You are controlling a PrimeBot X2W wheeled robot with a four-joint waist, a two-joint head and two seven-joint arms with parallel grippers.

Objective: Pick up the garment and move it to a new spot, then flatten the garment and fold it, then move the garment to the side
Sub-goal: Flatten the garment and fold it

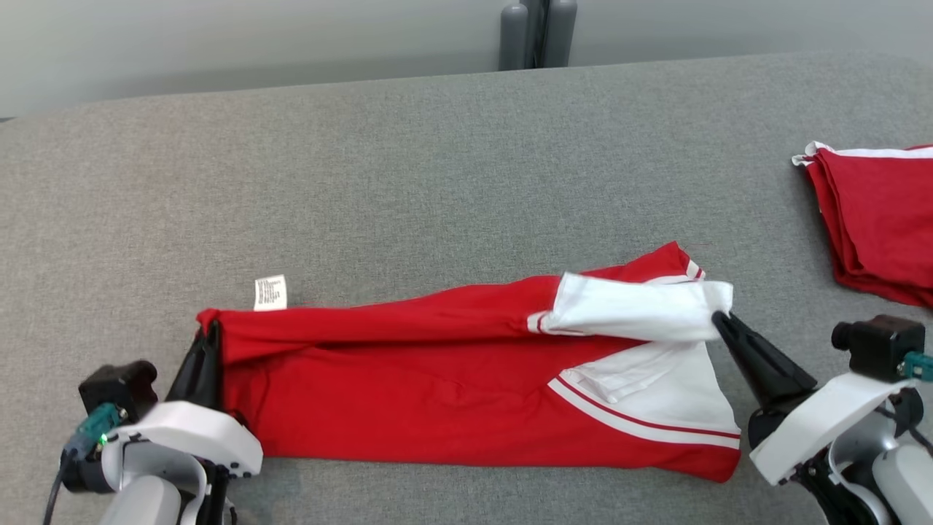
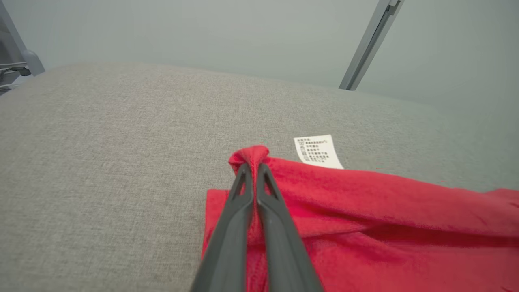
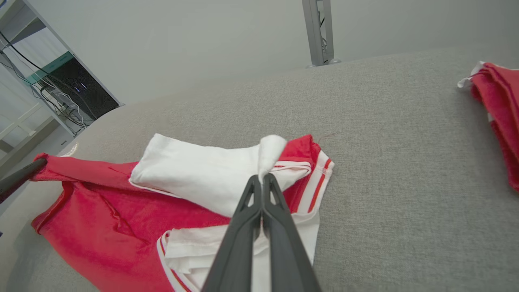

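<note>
Head view gives me the whole garment [image 1: 408, 379]: red w/ white trim, lying as a long band across the near part of the grey bench [image 1: 437, 160], stretched btw my two tools. My left tool [image 1: 211, 332] is at its left end, jaws pressed together on a pinch of the red corner. My right tool [image 1: 718, 317] is at its right end, jaws pressed together on the edge of the white sleeve [image 1: 641, 306], which is folded over onto the red body. A care label [image 1: 270, 292] sticks out past the far edge, near the left tool. A second red pile [image 1: 882, 219] sits at the far right, well apart from the garment, cut off by the frame

Left wrist view adds the close-up. Red cloth is bunched btw my fingers [image 2: 243, 190] and pokes past the tips as a small nub. The label sticks out from the cloth edge w/ lines of print, too small to read. A slanted grey bar [image 2: 369, 44] stands behind

Right wrist view adds what the head view lacks. White cloth bulges over my tips, and red-and-white striped trim lies just right of them. A shelf rack [image 3: 61, 93] w/ cables stands beyond the bench end. Whether the top layer is lifted off the lower one, can't tell
</note>
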